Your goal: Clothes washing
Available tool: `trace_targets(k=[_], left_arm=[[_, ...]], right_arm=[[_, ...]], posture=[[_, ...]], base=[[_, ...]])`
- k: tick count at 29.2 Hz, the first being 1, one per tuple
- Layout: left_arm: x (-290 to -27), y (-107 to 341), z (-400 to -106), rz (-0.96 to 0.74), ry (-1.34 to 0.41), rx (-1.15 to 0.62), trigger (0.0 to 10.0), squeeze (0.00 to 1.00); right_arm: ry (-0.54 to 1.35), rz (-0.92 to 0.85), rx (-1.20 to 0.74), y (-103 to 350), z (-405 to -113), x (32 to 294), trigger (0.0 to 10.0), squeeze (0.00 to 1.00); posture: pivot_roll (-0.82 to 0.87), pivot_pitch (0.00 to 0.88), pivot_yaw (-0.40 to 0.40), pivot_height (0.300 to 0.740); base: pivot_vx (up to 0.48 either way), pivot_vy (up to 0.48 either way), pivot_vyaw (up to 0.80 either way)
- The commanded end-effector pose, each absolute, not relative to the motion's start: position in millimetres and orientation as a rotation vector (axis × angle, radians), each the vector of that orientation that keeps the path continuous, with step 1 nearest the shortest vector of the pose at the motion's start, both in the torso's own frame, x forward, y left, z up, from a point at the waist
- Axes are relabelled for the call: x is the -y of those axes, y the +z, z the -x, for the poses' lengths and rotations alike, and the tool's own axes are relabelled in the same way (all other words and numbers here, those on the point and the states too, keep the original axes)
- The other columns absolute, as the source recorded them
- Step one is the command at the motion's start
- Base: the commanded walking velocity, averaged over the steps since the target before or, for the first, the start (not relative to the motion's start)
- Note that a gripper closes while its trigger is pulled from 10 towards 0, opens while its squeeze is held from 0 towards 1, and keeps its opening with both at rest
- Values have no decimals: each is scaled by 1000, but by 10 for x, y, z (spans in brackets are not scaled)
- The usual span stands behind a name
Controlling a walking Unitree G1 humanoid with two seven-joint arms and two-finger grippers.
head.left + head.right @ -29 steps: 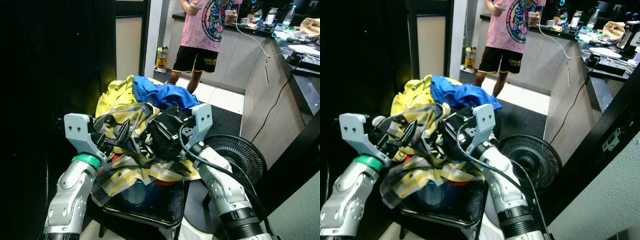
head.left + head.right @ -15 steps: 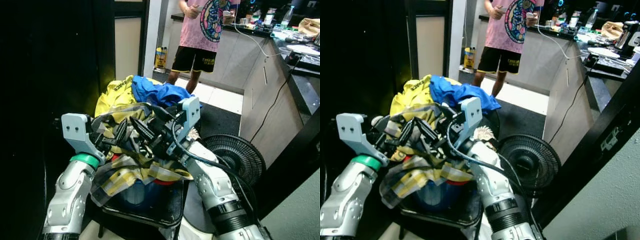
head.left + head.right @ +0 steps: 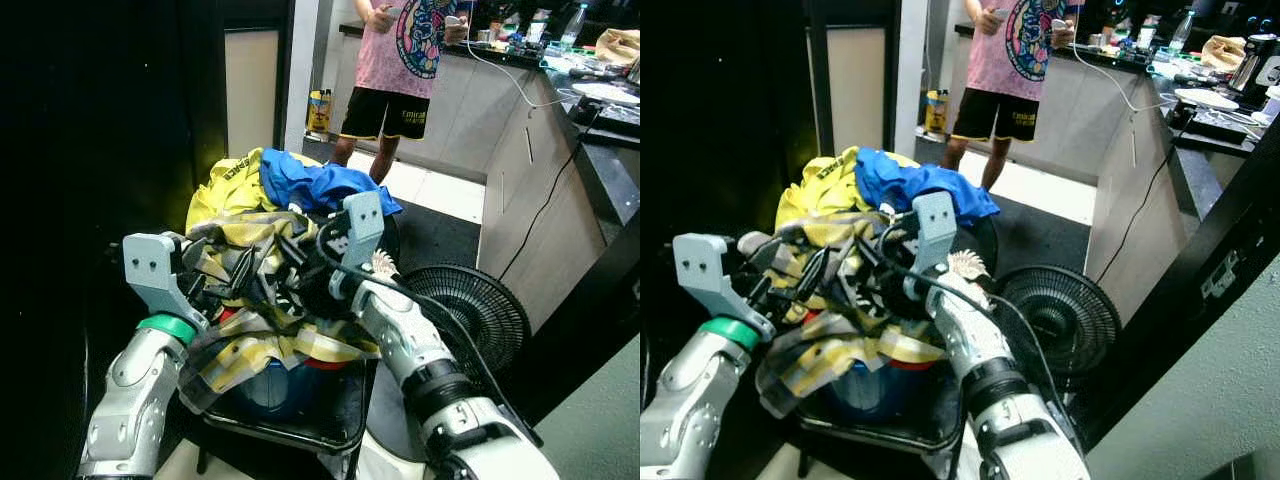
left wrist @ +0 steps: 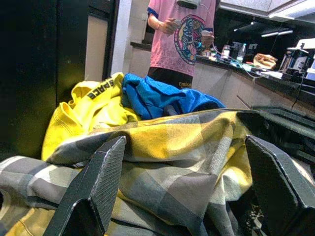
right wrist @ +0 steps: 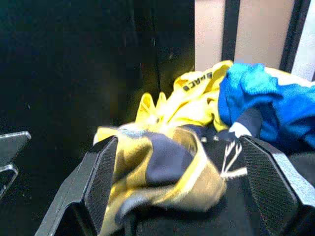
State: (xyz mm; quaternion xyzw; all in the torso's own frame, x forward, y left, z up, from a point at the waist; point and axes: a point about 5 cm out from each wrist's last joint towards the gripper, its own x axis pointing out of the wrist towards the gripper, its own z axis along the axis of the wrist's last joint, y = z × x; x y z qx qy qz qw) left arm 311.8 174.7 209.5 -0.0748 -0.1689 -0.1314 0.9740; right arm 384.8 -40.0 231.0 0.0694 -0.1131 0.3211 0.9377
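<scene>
A heap of clothes fills a blue basin. A yellow-and-grey plaid shirt lies on top at the front. Behind it are a yellow jersey and a blue garment. My left gripper is pushed into the plaid shirt from the left. In the left wrist view its fingers stand wide open, with plaid cloth lying between them. My right gripper reaches in from the right, close to the left one. It is open over a bunched fold of plaid cloth.
The basin sits on a black stool. A black floor fan stands just right of the stool. A person in a pink shirt stands behind the pile by a grey counter. Dark panels close off the left side.
My right arm has shifted slightly left, and its gripper still sits beside the left one over the plaid shirt. The left arm has barely moved.
</scene>
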Motion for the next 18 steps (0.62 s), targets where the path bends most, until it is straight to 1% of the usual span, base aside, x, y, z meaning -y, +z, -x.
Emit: trace_targets(k=[1,3,5,8,13,18], left_arm=[[-1737,2075,-3098,157,-272,332,10000,0],[-1736,2073,-3097,155,-273,332,10000,0],[-1745,2076,-3084,148,-283,331,10000,0],[-1757,2079,-3079,143,-287,329,10000,0],[-1734,2077,-3100,136,-297,322,10000,0],[-1696,2074,-3113,135,-315,320,10000,0]], right_arm=[[643,-157,226,2284,-3874,447,10000,0],[660,-170,232,2296,-3877,447,10000,0],[780,-183,246,2316,-3821,380,10000,0],[832,-166,251,2298,-3796,341,10000,0],[787,-163,237,2261,-3833,358,10000,0],[820,-164,226,2243,-3812,293,10000,0]], posture=[[-12,64,-44,740],[-12,64,-44,740],[-15,65,-40,740],[-16,65,-36,740],[-20,64,-26,740],[-24,62,-23,740]], base=[[0,0,0],[0,0,0],[0,0,0],[0,0,0],[0,0,0],[0,0,0]])
